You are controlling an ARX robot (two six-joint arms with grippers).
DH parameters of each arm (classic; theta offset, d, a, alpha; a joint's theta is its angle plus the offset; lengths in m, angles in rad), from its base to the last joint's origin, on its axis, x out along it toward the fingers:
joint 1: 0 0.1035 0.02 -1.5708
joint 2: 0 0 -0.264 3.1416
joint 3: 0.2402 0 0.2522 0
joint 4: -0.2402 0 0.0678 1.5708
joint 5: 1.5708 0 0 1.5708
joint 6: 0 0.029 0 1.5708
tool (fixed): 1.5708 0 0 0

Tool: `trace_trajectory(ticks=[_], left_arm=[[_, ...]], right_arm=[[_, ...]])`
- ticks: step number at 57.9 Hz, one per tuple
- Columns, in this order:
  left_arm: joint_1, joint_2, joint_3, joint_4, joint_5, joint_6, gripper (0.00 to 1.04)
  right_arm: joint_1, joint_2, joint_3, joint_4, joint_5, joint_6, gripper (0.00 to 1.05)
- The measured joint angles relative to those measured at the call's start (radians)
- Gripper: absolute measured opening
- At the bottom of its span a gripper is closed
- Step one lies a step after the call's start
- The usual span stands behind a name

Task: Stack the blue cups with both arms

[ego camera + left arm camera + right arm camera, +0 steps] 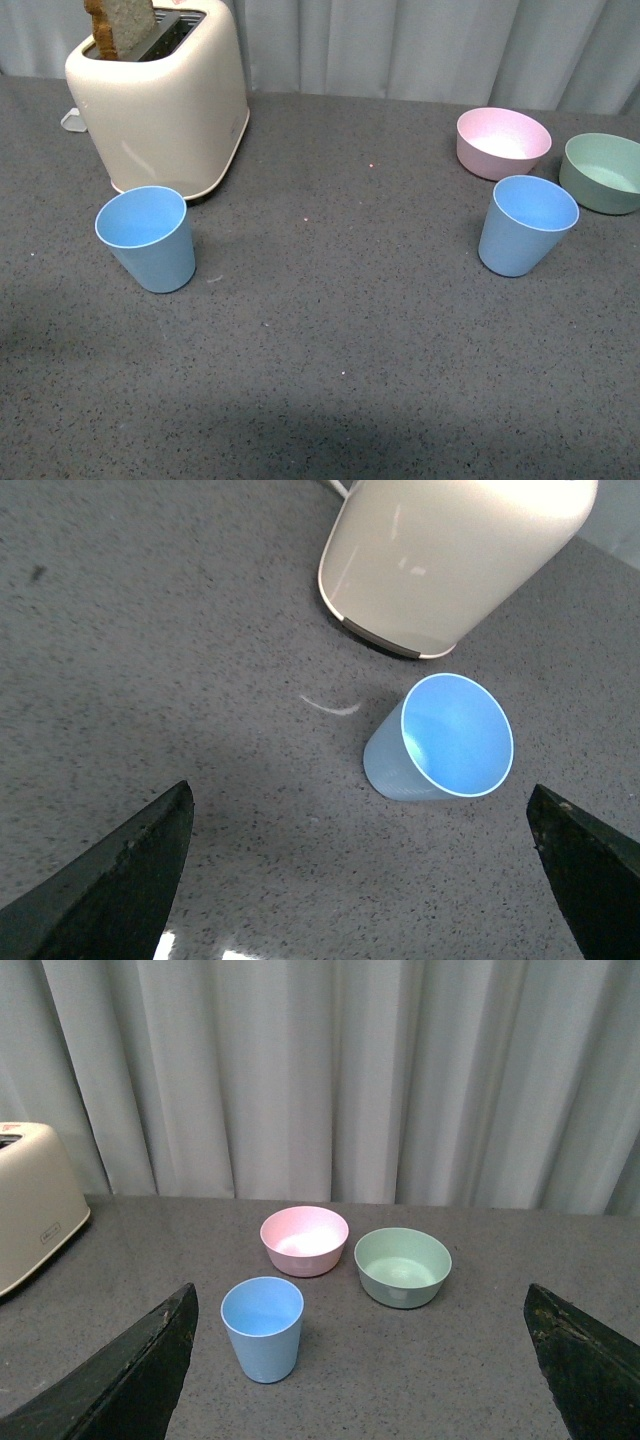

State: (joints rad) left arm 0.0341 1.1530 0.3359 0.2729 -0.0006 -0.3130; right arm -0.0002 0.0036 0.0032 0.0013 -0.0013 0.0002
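Tabletop: dark grey, matte and finely speckled with pale flecks; it filled the whole front view up to the back edge, and a soft shadow lay along its near edge.
Mark on surface: a thin pale curved scuff lay on the tabletop near the left cup and apart from it.
Room: a pale grey pleated curtain hung straight down behind the far edge of the tabletop, closing off the background.
Toaster: cream, at the far left of the tabletop, with a slice of bread standing up out of its slot.
Left blue cup: upright and empty, just in front of the toaster, not touching it.
Right blue cup: upright and empty on the right side, well apart from the left blue cup, just in front of the pink bowl with a gap between them.
Pink bowl: empty, towards the far right of the tabletop.
Green bowl: empty, just beside the pink bowl on its right.
Left end effector: spread wide and holding nothing, raised over the tabletop, with the left blue cup lying between its two black fingers in the left wrist view.
Right end effector: also spread wide and empty, facing the right blue cup, both bowls and the curtain.
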Motion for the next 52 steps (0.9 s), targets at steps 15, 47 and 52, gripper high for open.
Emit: trace_trajectory(ticks=[15,47,52], left_arm=[[-0.051,0.409,0.304,-0.107,0.085,-0.034,0.98],[-0.109,0.714,0.562,-0.289,0.071,-0.055,0.98],[-0.107,0.738,0.587,-0.315,0.050,-0.062,0.98]], right_arm=[[0.000,0.000,0.000,0.000,0.000,0.000,0.95],[0.000,0.000,0.000,0.000,0.000,0.000,0.95],[0.000,0.000,0.000,0.000,0.000,0.000,0.95]])
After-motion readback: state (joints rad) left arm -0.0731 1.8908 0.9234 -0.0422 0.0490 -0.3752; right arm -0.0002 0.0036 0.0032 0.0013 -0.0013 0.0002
